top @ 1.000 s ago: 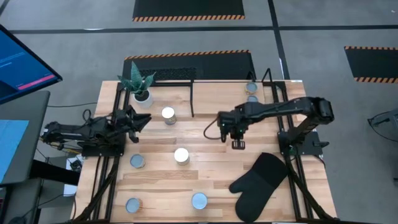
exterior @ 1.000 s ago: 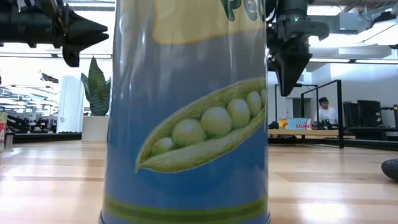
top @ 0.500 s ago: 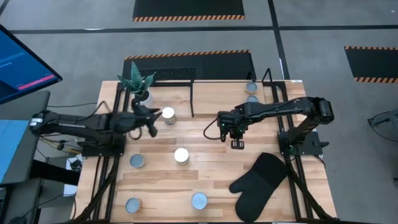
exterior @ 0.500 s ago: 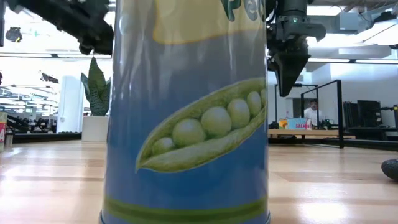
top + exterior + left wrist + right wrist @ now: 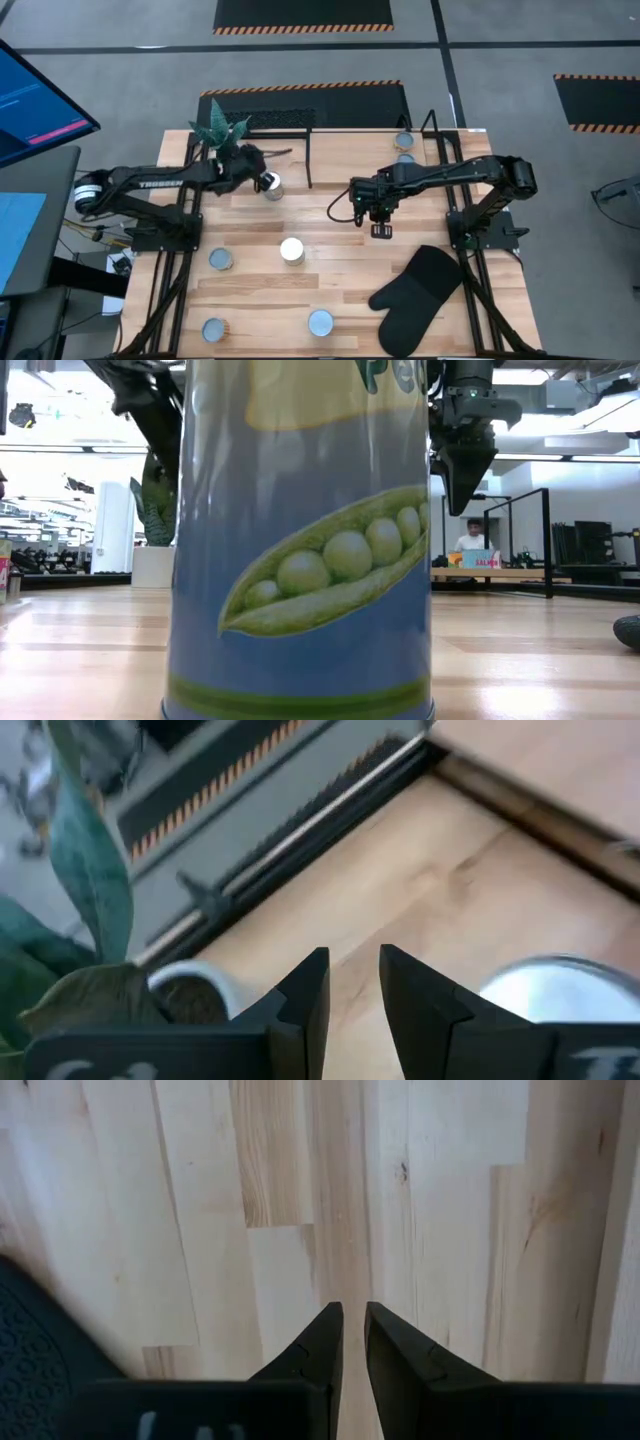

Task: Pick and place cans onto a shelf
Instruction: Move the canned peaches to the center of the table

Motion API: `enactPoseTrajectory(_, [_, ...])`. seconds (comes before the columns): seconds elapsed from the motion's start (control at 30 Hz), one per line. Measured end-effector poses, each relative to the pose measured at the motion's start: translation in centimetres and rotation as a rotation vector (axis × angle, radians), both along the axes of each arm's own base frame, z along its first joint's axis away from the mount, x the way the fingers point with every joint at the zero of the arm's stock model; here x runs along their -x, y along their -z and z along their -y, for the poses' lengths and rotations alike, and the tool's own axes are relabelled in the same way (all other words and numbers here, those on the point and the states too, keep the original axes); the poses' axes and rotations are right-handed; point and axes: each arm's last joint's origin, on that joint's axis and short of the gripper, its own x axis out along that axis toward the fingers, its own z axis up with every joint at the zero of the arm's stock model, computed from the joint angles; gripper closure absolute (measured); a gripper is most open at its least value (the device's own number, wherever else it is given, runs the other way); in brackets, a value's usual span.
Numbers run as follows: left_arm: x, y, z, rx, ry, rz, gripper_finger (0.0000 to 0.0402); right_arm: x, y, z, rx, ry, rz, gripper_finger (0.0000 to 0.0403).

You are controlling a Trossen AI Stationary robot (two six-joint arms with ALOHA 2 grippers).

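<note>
Since 1 second ago, the left arm has been swung out from the surface's left edge toward the back, so that the left claw (image 5: 262,172) is now hung just beside the shiny can (image 5: 272,184) near the plant pot (image 5: 195,982). Its fingers (image 5: 305,995) are seen parted by only a narrow gap, with nothing between them. The right claw (image 5: 381,231) has barely been shifted; it is held over bare wood near the oven mitt (image 5: 412,293), its fingers close together and empty.

2 cans (image 5: 404,143) are already seen at the right end of the shelf (image 5: 310,150), behind the right arm. 5 others are left on the surface (image 5: 330,215): the shiny can by the pot, a second shiny one (image 5: 291,250) in the middle, and 3 blue-topped ones (image 5: 220,260) toward the front.

The cans are judged stiff and fairly heavy if full, with a smooth label that may slip. A hold across the round side, low enough to clear the rim, is likely best. The gap in the left claw looks too narrow for the can and would probably have to be widened first.
</note>
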Motion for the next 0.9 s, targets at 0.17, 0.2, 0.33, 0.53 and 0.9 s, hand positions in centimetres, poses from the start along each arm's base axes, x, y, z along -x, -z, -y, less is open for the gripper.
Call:
enactPoseTrajectory(0.17, [1.0,0.9,-2.2,0.169,-0.030,0.014,0.0319,0.0,0.0,0.0,0.000,-0.005,-0.003,0.0330])
enactPoseTrajectory(0.2, [1.2,1.0,-2.6,0.203,-0.027,0.022,0.0319,0.0,0.0,0.0,0.001,-0.009,-0.003,0.0330])
enactPoseTrajectory(0.33, [1.4,1.5,-3.1,0.271,-0.037,0.042,0.0320,0.0,0.0,0.0,0.005,-0.031,-0.002,0.0330])
enactPoseTrajectory(0.53, [0.1,1.7,-1.9,0.320,0.068,0.079,0.0343,0.0,0.0,0.0,0.005,-0.034,-0.001,0.0330])
enactPoseTrajectory(0.9, [-2.8,0.9,1.6,0.456,0.399,0.261,0.0381,0.1,0.0,0.0,0.004,-0.034,-0.005,0.0330])
